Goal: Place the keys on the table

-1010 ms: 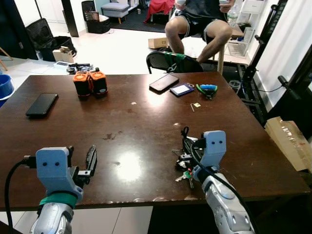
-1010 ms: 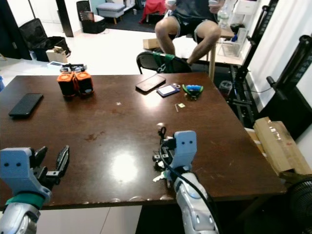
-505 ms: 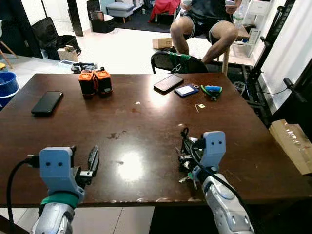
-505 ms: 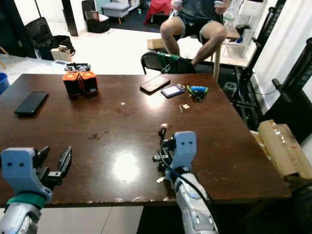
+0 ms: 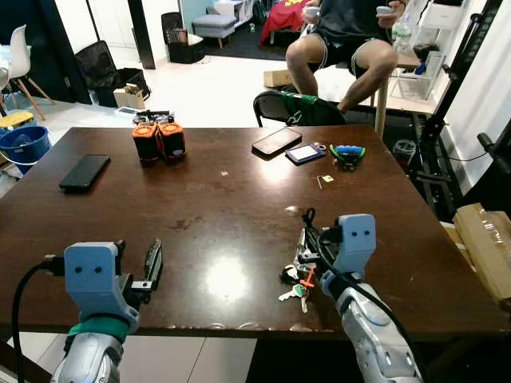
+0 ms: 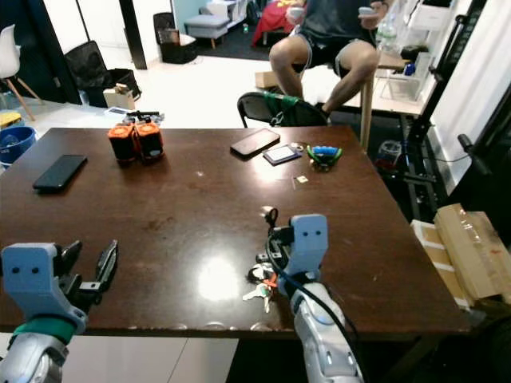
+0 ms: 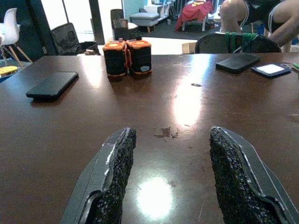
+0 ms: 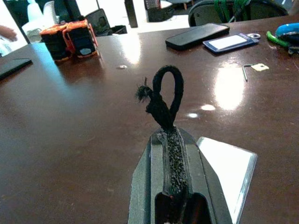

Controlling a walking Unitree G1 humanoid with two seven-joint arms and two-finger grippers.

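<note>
The right hand (image 8: 171,154) is clamped on a black cord loop (image 8: 163,95) above the near edge of the brown counter (image 5: 200,199). The keys (image 5: 294,283) hang above the counter, from this hand. The left hand (image 7: 170,177) hovers over the near edge, fingers (image 7: 114,163) apart, holding nothing.

We see bright daylight from the room beyond, glare patches on the dark table (image 5: 120,215), sharp frames, and slightly soft wrist-view edges.
</note>
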